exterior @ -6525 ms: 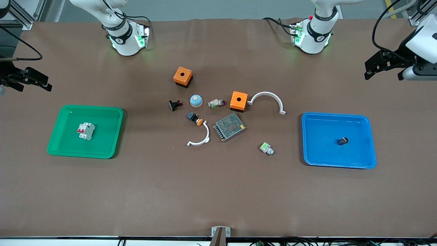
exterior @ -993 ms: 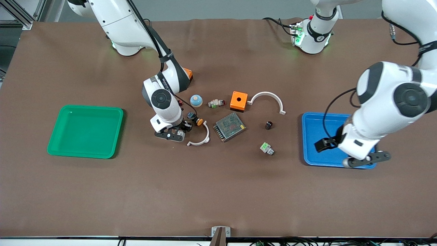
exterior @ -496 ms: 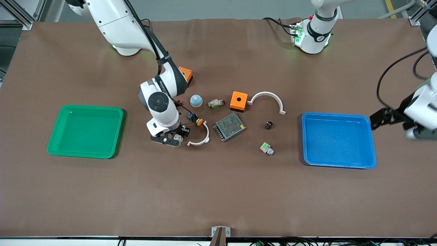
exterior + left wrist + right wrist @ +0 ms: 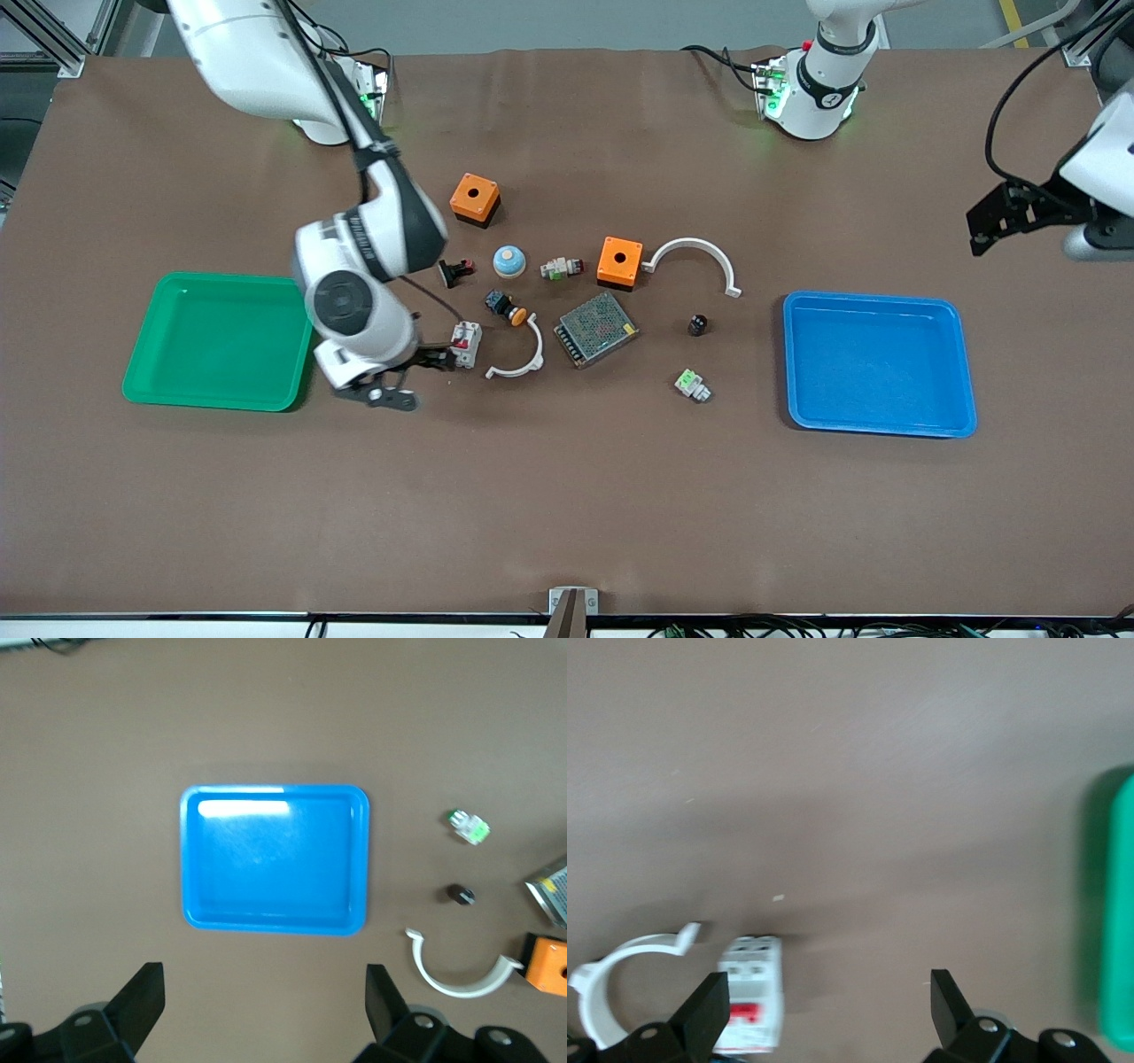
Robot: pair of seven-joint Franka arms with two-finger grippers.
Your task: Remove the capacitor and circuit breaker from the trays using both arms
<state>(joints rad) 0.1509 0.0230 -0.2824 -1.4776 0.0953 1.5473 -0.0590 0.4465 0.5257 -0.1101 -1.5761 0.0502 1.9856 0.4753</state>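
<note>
The breaker [image 4: 465,344], a white block with red levers, lies on the table beside a white arc [image 4: 518,354]; it also shows in the right wrist view [image 4: 750,1005]. My right gripper [image 4: 423,361] is open and empty over the table between the breaker and the green tray [image 4: 151,381]; one finger [image 4: 700,1014] is next to the breaker. The capacitor [image 4: 698,325], a tiny black cylinder, stands on the table near the blue tray [image 4: 873,427] and shows in the left wrist view [image 4: 459,895]. My left gripper [image 4: 997,221] is open and empty, raised at the left arm's end of the table.
Mid-table lie two orange boxes [image 4: 474,198] [image 4: 619,261], a blue dome [image 4: 508,260], a push-button part [image 4: 562,267], a black clip [image 4: 454,271], an orange-tipped button [image 4: 507,307], a mesh power supply [image 4: 595,329], a larger white arc [image 4: 695,257] and a green connector [image 4: 692,385].
The breaker and capacitor, earlier in the trays, now sit mid-table. My right gripper has let go of the breaker and drawn back toward the green tray. My left arm is again raised beyond the blue tray.
</note>
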